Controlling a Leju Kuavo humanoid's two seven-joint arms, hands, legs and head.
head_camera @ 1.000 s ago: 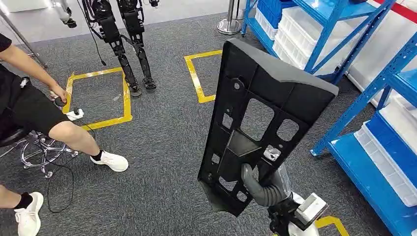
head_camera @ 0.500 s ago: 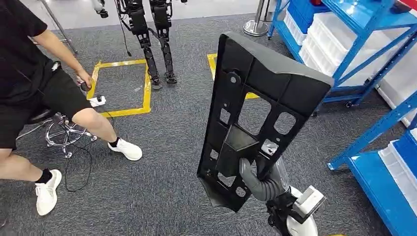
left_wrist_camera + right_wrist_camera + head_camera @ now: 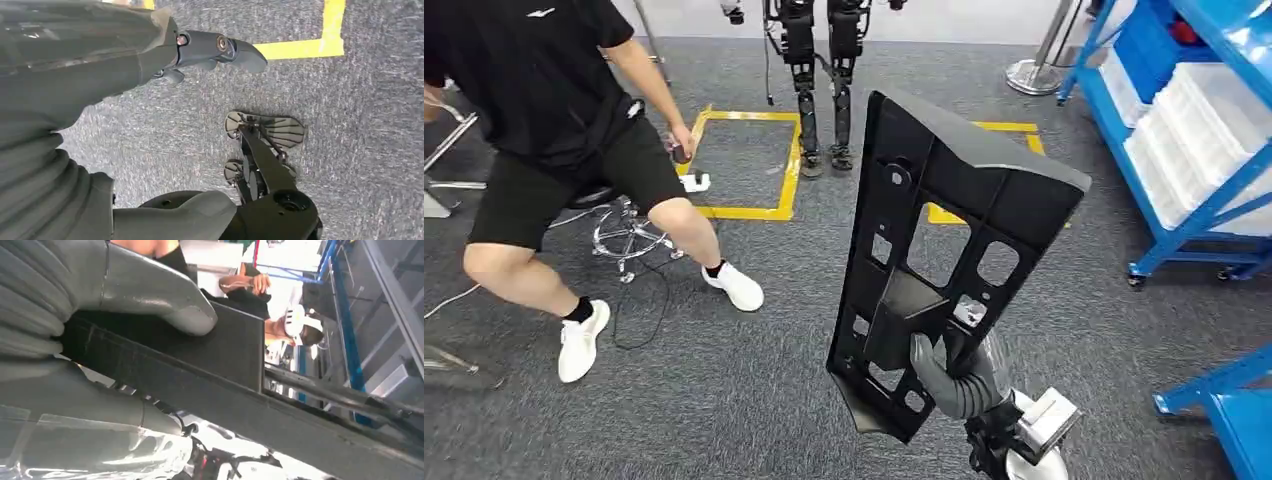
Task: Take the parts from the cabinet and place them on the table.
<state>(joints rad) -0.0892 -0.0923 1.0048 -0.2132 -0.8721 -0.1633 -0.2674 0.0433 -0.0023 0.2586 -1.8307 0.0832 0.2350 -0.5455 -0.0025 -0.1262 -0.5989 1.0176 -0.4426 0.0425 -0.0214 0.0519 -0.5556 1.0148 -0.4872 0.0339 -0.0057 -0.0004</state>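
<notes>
over grey carpet floor (image 3: 754, 400) with yellow tape, the right hand (image 3: 959, 380) grips a long black perforated plastic panel (image 3: 944, 240) upright; the left hand (image 3: 165, 55) hangs with fingers apart, holding nothing.

Black plastic panel part (image 3: 944, 240) with cutouts, upright, tilted, over grey carpet

Right hand (image 3: 959, 375) raised, fingers (image 3: 927, 368) clasped (thumb wrapped over); left hand (image 3: 75, 65) hangs, holding nothing.

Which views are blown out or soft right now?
Head view: even light, sharp on the black part and right hand. Right wrist view: background blown out white, hand blurred up close. Left wrist view: left hand soft, carpet sharp.
</notes>
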